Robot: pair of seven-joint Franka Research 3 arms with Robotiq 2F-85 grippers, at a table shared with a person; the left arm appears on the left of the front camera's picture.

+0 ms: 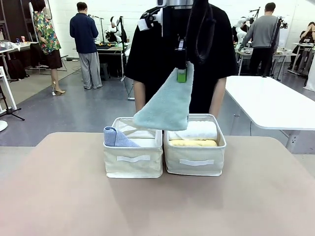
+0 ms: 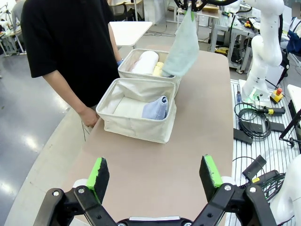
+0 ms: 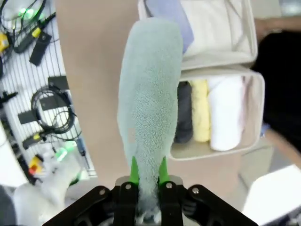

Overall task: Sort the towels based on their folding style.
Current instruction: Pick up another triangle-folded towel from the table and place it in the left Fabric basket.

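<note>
Right wrist view puts the right gripper (image 3: 148,172) at the bottom edge, its green pads pinched on the narrow tip of the pale teal towel (image 3: 150,94), which hangs away from the camera and widens as it goes (gripped by the tip, I judge, so the cone keeps its shape).

From the front, that towel dangles just over two cream bins. Its broad end is over the seam between them, reaching toward the left bin (image 1: 133,164). The lavender-blue towel (image 1: 115,137), the other cone, lies in that bin, so it is probably the destination. The right bin (image 1: 195,162) holds a white roll (image 3: 226,113), a yellow roll (image 3: 201,110) and a dark grey roll (image 3: 184,113) side by side.

The left gripper (image 2: 155,174) hovers back over the bare table (image 2: 188,141), jaws spread and empty, likely kept clear. A person stands behind the bins, one hand (image 2: 89,117) at the far edge.

The hanging towel covers part of both bins. Whatever lies under the rolls cannot be made out.
</note>
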